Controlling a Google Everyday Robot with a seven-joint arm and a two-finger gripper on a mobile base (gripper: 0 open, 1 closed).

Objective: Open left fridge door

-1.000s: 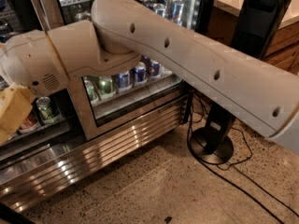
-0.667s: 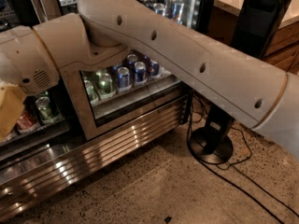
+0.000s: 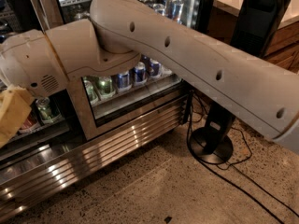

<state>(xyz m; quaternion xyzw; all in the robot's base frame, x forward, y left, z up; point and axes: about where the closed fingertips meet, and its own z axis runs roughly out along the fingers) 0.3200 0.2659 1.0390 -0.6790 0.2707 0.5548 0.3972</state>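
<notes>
My arm [image 3: 187, 59] stretches from the right edge across the fridge front to the left edge. There my gripper [image 3: 10, 115] shows as a tan part, low at the left and in front of the left fridge door [image 3: 74, 121]. The door's bronze-brown frame, its dark upper part with shelves, and a red and a green can [image 3: 44, 108] low down show. The wrist housing [image 3: 32, 64] and gripper cover only the middle part. I cannot tell whether this door is ajar.
The twin glass door [image 3: 126, 94] with silver-blue cans and a white light strip stands to the right. A ribbed metal grille [image 3: 93, 155] runs along the fridge base. A black stand [image 3: 212, 146] with cables lies on the speckled floor, and a wooden counter [image 3: 285, 36] is at the right.
The arm's upper link has shifted slightly across the fridge front. The gripper has stayed at the left edge by the left door.
</notes>
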